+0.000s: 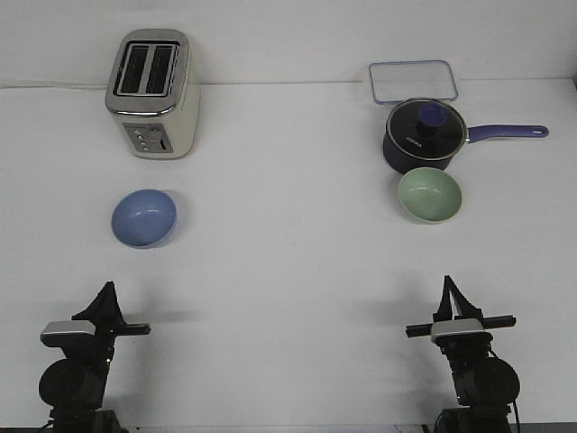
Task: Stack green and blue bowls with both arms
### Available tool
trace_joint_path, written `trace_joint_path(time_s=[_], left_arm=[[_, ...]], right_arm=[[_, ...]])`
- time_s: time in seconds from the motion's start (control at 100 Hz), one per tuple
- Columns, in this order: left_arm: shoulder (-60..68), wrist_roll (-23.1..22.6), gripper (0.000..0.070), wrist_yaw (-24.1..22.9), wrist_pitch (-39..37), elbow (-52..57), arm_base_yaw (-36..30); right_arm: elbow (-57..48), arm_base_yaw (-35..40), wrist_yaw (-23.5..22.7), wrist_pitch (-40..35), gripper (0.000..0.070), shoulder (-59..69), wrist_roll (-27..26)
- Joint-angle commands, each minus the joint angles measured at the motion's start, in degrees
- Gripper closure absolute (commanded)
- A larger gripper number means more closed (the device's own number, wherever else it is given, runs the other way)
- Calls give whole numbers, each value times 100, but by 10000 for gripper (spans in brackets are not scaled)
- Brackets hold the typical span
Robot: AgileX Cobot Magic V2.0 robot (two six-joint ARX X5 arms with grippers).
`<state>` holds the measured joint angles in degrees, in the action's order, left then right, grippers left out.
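The periwinkle blue bowl (143,217) sits upright on the white table at the left, in front of the toaster. The sage green bowl (430,195) sits upright at the right, just in front of the saucepan and nearly touching it. My left gripper (107,290) rests low near the table's front edge, well short of the blue bowl. Its fingers meet at a point and hold nothing. My right gripper (448,285) rests low at the front right, well short of the green bowl, fingers together and empty.
A cream and steel toaster (151,93) stands at the back left. A dark navy lidded saucepan (424,136) stands at the back right with its long handle (509,133) pointing right. A clear rectangular lid (412,81) lies behind it.
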<state>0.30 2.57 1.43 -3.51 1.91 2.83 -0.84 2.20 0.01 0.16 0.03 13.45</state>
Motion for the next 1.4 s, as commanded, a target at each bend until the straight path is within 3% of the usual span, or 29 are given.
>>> trace_joint_path(time_s=[0.0,0.769,1.189,1.389], left_arm=[[-7,52,685,-9,-90,-111,0],[-7,52,685,-9,-90,-109,0],[-7,52,686,-9,-87,-111,0],[-7,52,685,-9,-90,-109,0]], right_arm=[[11,9,-2,50,697,2,-57],[11,9,-13,72,697,2,-118],[11,9,-17,35,697,2,-2643],[-544,4,188,-435,698,129,-3359]])
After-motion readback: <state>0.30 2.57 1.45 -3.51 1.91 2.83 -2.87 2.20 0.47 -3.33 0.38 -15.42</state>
